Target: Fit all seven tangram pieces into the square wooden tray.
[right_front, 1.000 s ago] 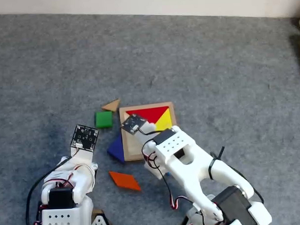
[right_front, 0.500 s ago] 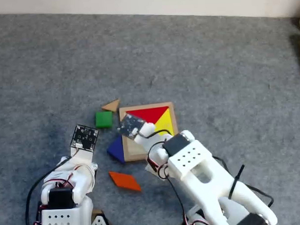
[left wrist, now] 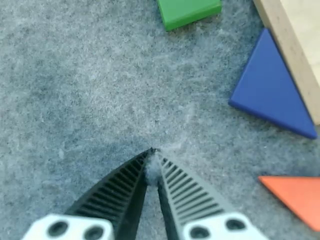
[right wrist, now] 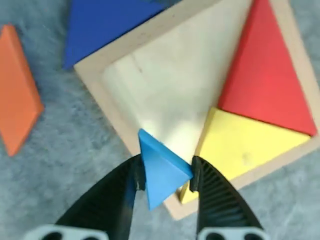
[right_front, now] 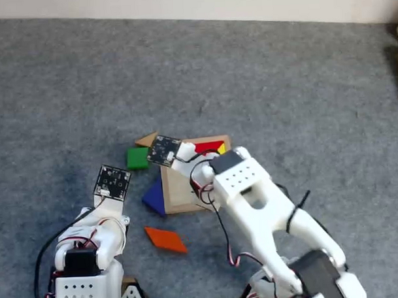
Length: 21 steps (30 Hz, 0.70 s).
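The square wooden tray (right_front: 181,203) lies mid-table and holds a red triangle (right_front: 209,147) and a yellow triangle (right_front: 221,149) at its far side. My right gripper (right wrist: 166,167) is shut on a small light-blue triangle (right wrist: 161,172), just above the tray's rim (right wrist: 90,75) beside the yellow triangle (right wrist: 245,145) and red triangle (right wrist: 260,85). The right arm (right_front: 236,180) covers most of the tray. My left gripper (left wrist: 152,155) is shut on nothing, low over bare carpet near the dark blue triangle (left wrist: 270,92) and green square (left wrist: 189,11).
Outside the tray's left side lie a green square (right_front: 138,157), a tan triangle (right_front: 147,139), a dark blue triangle (right_front: 154,195) against the rim, and an orange parallelogram (right_front: 166,239) nearer the arms. Grey carpet stretches open to the far side and right.
The right arm has moved away from its base, carrying its gripper from just off the tray's near edge to over the tray's near part. The left arm has kept still.
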{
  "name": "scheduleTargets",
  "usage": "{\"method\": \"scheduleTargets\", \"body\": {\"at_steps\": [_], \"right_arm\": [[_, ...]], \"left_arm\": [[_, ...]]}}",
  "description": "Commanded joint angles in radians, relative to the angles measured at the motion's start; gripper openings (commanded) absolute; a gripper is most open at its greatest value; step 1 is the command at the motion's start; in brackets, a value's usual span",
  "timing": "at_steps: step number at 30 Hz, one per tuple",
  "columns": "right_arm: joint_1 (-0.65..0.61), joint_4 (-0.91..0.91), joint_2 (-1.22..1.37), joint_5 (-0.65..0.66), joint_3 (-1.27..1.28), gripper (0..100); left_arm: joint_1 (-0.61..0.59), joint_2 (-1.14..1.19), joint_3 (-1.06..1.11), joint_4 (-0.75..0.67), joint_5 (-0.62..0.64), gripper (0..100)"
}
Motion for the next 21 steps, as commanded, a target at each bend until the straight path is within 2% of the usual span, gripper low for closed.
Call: {"method": "scheduleTargets", "body": {"at_steps": [1, 7, 13, 21], "right_arm": [[0.021, -0.053, 0.031, 0.044, -0.064, 9.1], [0.054, -0.067, 0.053, 0.043, -0.064, 10.0], [0.081, -0.073, 0.056, 0.038, -0.061, 24.9], [0.079, -0.065, 0.047, 0.038, -0.062, 23.7]], "left_arm": [[-0.005, -0.008, 0.019, 0.005, 0.011, 0], [-0.004, -0.008, 0.019, 0.005, 0.011, 0], [-0.004, -0.008, 0.019, 0.005, 0.011, 0], [-0.008, -0.01, 0.019, 0.006, 0.011, 0]]}}
